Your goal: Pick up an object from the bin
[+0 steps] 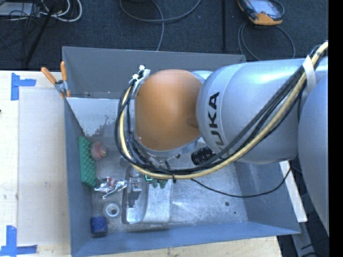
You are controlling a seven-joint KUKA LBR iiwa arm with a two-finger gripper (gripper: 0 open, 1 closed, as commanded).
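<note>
Low in the bin's (161,63) left half, your gripper (133,199) is mostly hidden under the orange wrist cover (166,108); you cannot tell whether it is open or closed. Just beside it, on the view's left, lie a crumpled silvery piece (110,186) and a white ring (112,210). A green ridged block (86,162), pink ball (98,151) and blue lump (98,225) lie beyond.

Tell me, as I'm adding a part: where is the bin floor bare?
Bare floor lies between the end effector and the bin's right wall. Crowded along the left wall: green block, pink ball, white ring, blue piece.
</note>
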